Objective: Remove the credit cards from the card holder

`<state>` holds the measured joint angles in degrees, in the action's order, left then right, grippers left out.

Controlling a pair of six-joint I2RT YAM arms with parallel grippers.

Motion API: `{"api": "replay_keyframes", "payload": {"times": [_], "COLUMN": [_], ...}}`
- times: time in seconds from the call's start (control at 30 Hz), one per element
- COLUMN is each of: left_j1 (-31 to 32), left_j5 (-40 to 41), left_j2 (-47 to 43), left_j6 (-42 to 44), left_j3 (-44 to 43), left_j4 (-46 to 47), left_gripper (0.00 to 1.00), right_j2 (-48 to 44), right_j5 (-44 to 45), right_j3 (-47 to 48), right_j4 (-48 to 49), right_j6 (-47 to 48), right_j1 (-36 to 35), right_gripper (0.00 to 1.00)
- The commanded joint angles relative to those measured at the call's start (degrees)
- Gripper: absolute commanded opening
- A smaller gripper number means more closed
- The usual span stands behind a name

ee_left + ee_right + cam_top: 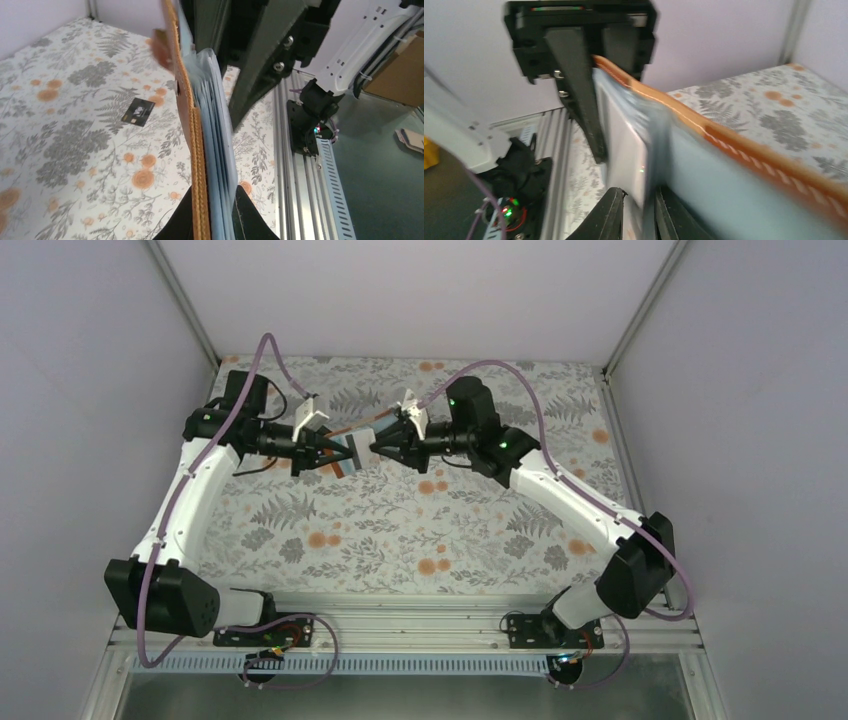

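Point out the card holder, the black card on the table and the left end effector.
card holder (196, 150), left wrist view, on its brown stitched leather edge.
black card (138, 111), left wrist view, middle of its face.
left end effector (214, 200), left wrist view, midway between its fingertips, shut on the card holder.

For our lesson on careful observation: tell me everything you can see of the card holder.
The card holder is rust-brown stitched leather outside, pale blue-grey inside, with layered pockets and a brown tab. It is held open, on edge above the table, clamped by the left gripper; the right gripper straddles an inner leaf.
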<state>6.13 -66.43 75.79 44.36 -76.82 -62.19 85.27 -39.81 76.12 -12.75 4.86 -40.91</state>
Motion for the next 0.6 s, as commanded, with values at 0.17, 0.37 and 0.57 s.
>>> {"api": "replay_keyframes", "payload": {"times": [0.17,0.37,0.57], "left_j1": [1.78,1.78,1.78], "left_j5": [-7.39,-7.54,-8.70], "left_j2": [-0.74,-0.68,-0.55], "left_j6": [1.44,1.68,3.45], "left_j3": [-0.31,-0.31,0.00], "left_j4": [2.95,2.60,1.51], "left_gripper": [0.02,0.03,0.21], "right_j2": [-1.41,-4.76,-5.38], "right_j5": [-12.31,-10.05,-9.14], "right_j3": [-1.93,-4.44,-4.50], "right_j4": [2.27,1.84,2.68], "right_j6": [3.62,4.37,2.96], "right_j1": [-2.69,-1.64,-0.34], "right_gripper": [0.06,0.04,0.04]}}
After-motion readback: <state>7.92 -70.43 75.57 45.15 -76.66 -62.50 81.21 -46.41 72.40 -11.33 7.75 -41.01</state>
